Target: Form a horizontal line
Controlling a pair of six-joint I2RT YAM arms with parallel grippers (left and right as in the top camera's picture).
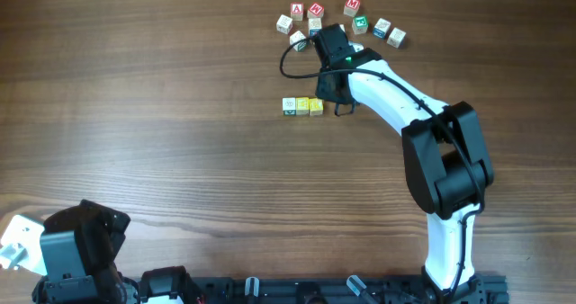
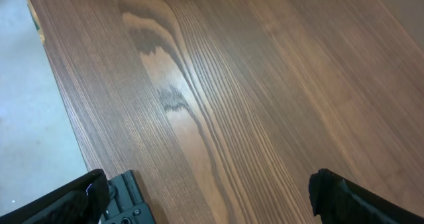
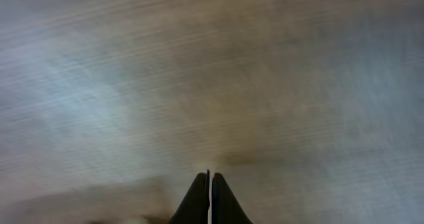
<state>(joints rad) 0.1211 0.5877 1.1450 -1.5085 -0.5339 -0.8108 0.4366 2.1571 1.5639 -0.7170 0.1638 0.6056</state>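
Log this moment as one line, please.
row: three cubes touching | right gripper: shut, empty, near row's right end | left gripper: open, away from cubes | loose cubes: beyond row

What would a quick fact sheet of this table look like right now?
Row: horizontal line of three touching cubes, one white with a green mark, two yellow
Loose cubes: scattered farther from the robot than the row
Right gripper: shut, empty, near the row's right end
Left gripper: open, over bare table
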